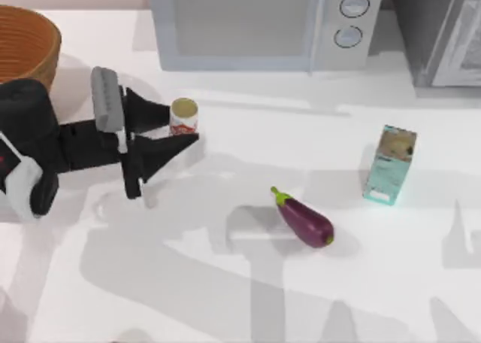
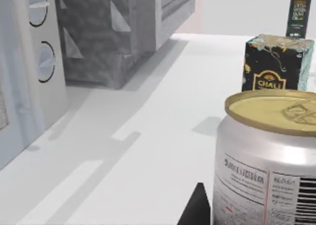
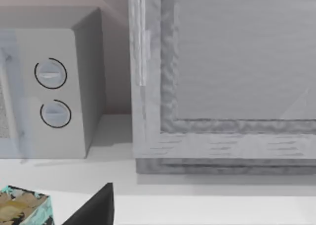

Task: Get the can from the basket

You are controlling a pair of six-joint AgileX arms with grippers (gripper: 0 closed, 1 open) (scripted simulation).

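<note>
The can (image 1: 183,116) stands upright on the table (image 1: 225,298), outside the basket (image 1: 26,46) and to its right, with the left gripper between them. The left gripper (image 1: 180,125) reaches in from the can's left, its two black fingers (image 1: 150,111) spread to either side of the can; whether they press it I cannot tell. In the left wrist view the can (image 2: 269,161) looms close, gold top up, with a dark fingertip (image 2: 197,210) beside its base. Behind the can, at the table's back edge, sits a microwave (image 1: 263,23). Right of the can and nearer the front lies an eggplant (image 1: 304,221), and farther right stands a teal carton (image 1: 389,165). The right wrist view shows a black fingertip (image 3: 94,207) of the right gripper near the carton (image 3: 22,205); its jaw state I cannot tell.
</note>
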